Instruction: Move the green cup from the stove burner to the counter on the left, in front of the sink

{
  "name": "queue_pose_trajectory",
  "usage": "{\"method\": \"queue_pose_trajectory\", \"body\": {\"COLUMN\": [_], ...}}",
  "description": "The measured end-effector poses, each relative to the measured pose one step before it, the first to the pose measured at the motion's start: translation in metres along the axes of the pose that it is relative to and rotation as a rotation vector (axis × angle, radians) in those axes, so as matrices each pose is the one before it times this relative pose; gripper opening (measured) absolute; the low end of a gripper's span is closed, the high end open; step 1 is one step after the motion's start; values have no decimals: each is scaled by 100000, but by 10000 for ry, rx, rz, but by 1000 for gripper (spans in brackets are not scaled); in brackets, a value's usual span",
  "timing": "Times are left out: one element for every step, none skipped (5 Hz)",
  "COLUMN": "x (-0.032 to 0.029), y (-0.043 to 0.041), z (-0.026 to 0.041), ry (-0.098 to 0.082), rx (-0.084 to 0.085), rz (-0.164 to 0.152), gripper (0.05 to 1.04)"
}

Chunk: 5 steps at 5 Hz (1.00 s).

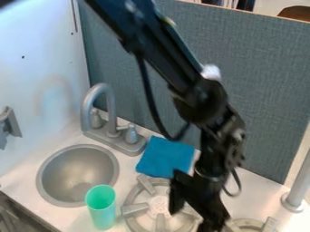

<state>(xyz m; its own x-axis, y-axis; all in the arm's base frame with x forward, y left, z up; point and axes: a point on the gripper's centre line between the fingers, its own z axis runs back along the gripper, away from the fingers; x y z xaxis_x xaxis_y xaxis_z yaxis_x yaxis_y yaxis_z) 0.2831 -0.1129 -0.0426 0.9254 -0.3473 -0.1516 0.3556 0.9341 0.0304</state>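
Observation:
The black gripper [191, 209] hangs over the right part of the stove burner [135, 209], its two fingers spread apart and no object visible between them. To its left, a green cup [102, 207] stands upright between the sink and the burner. A blue cloth [165, 157] lies flat on the counter behind the burner, up and left of the gripper. The arm comes down from the top edge and covers part of the burner's right side.
A round grey sink [77, 174] is at the left, with a grey faucet [109, 111] behind it. Part of a second burner [247, 224] shows at the bottom right. A grey post [298, 188] rises at the right edge, and a blue-grey panel [263, 81] stands behind the counter.

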Motion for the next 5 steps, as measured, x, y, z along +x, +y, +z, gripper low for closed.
{"method": "queue_pose_trajectory", "body": {"x": [-470,-23,-24,0,0], "y": [-575,116,2,0,0], "z": [-1010,270,0,0,0], "ry": [554,151,15,0,0], "rx": [300,40,1,0,0], "rz": [-196,126,15,-15,15], "gripper": [1006,1006,1006,1006,1006]}}
